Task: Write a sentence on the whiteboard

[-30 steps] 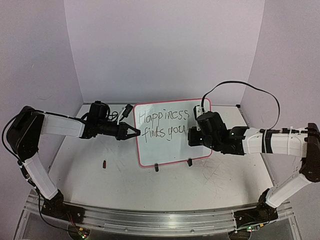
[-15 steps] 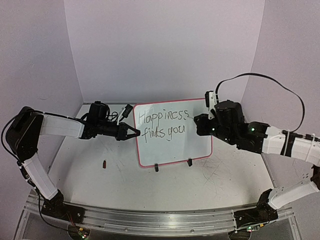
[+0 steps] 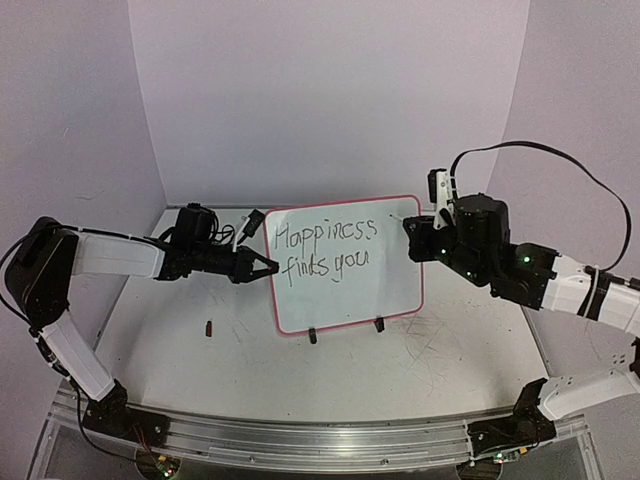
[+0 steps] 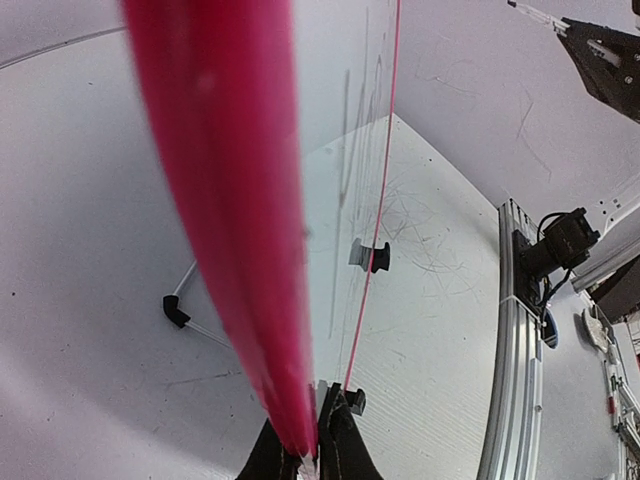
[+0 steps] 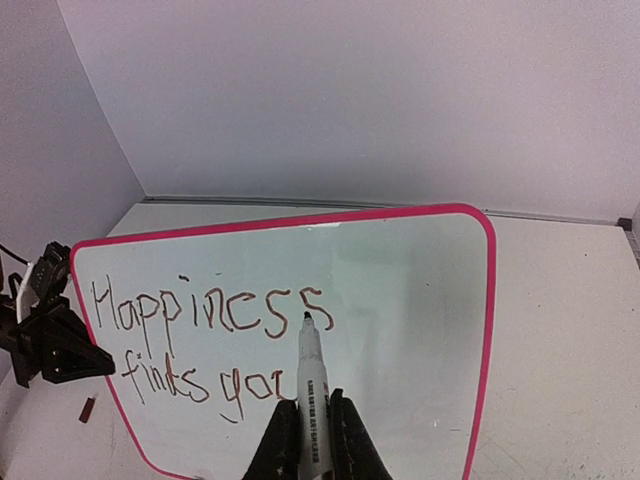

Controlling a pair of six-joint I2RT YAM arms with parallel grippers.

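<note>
The whiteboard (image 3: 390, 290), with its pink frame, stands upright on the table on two black clip feet (image 3: 313, 336). The sentence (image 3: 325, 250) reads "Happiness finds you" in two lines; it also shows in the right wrist view (image 5: 200, 340). My left gripper (image 3: 268, 267) is shut on the board's left edge; the left wrist view shows the pink frame (image 4: 230, 200) pinched between its fingertips (image 4: 340, 455). My right gripper (image 3: 412, 238) is shut on a white marker (image 5: 313, 390). Its uncapped tip points at the board from a short distance, beside the upper right corner.
A small dark red cap-like piece (image 3: 209, 327) lies on the table left of the board. Walls close the back and both sides. An aluminium rail (image 3: 300, 440) runs along the near edge. The tabletop (image 3: 450, 350) is scuffed with grey scribbles.
My right arm has pulled back to the right and upward, away from the board face, with the marker in it. The left gripper and the board have not moved.
</note>
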